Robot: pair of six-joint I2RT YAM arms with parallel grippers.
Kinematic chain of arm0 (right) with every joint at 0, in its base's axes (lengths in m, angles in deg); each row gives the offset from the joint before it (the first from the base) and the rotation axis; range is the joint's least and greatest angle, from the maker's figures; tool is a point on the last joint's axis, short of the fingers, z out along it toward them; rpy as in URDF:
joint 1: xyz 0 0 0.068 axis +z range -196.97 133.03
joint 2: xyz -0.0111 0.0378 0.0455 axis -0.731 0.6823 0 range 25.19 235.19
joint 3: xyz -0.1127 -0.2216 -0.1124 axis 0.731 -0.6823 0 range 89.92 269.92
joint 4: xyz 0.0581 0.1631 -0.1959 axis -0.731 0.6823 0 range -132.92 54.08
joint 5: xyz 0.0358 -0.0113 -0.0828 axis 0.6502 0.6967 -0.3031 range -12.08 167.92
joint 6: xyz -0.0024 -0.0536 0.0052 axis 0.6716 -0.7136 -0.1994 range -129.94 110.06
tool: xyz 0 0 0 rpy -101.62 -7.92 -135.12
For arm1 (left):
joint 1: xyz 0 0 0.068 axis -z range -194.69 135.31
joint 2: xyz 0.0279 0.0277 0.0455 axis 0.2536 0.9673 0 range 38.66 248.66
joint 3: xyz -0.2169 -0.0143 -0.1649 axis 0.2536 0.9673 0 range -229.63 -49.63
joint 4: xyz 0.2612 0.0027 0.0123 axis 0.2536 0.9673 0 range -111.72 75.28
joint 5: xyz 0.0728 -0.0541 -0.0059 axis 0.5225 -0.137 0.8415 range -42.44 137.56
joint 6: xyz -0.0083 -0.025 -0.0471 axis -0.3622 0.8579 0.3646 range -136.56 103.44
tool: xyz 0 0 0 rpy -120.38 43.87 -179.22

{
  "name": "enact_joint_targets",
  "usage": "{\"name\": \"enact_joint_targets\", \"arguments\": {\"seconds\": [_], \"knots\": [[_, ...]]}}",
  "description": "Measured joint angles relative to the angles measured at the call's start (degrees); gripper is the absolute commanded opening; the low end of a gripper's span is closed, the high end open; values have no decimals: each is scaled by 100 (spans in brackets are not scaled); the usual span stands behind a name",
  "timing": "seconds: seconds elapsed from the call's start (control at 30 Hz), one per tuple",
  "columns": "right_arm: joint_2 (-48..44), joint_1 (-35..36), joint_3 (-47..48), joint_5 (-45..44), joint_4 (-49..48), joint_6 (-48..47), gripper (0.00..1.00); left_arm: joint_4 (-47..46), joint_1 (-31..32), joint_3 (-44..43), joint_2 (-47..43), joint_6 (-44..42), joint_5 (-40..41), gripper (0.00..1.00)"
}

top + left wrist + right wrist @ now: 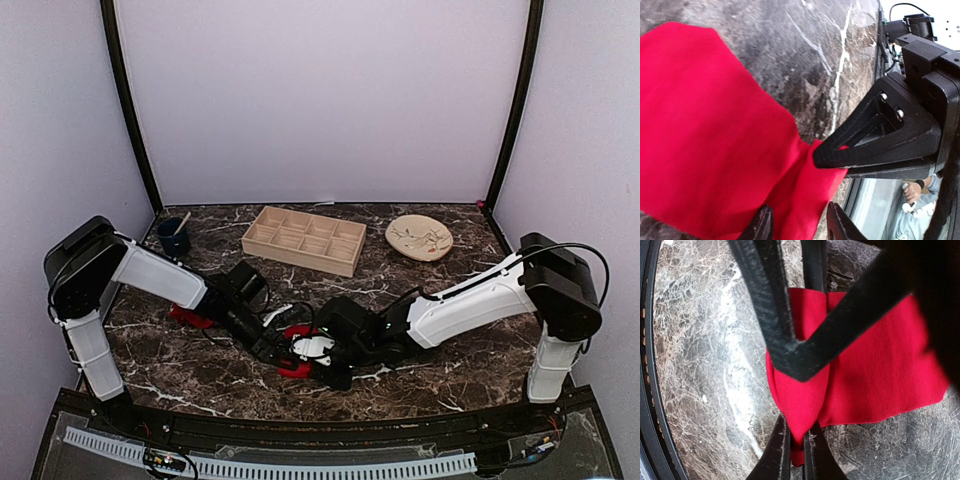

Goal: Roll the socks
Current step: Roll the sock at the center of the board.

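One red sock (pixel 297 331) lies on the marble table between the two gripper heads near the front middle. In the left wrist view this sock (pixel 705 140) fills the left side. My left gripper (pixel 799 225) is open, its tips straddling a raised fold of the fabric. My right gripper (pixel 797 450) is shut on a pinched fold of the same sock (pixel 880 375). Its black fingers (pixel 875 145) show in the left wrist view, clamped on the sock's edge. The left gripper's fingers (pixel 790 345) cross just above that fold. A second red sock (pixel 188 317) lies under the left forearm.
A wooden compartment tray (pixel 303 240) stands at the back middle, with a beige plate (pixel 419 238) to its right. A dark blue cup (pixel 174 238) with a stick in it stands at the back left. The table's front edge (pixel 300 415) is close below the grippers.
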Motion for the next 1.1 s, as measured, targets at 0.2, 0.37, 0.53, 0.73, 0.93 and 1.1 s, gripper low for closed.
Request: {"name": "enact_joint_targets", "arguments": {"seconds": [0.2, 0.37, 0.53, 0.73, 0.93, 1.1], "knots": [[0, 0, 52, -59, 83, 52, 0, 109, -7, 0, -240, 37, 505, 41], [0, 0, 184, -101, 334, 142, 0, 144, -74, 15, -461, 55, 975, 40], [13, 0, 337, -96, 610, 240, 0, 188, -127, 83, -625, 55, 1300, 41], [168, -22, 638, 103, 861, 310, 0, 197, -138, 258, -1019, 26, 1543, 42], [319, -177, 835, 568, 1036, 413, 0, 81, -138, 393, -1182, -24, 1532, 42], [376, -372, 940, 933, 1174, 481, 0, 7, -138, 522, -1196, -37, 1517, 41]]}}
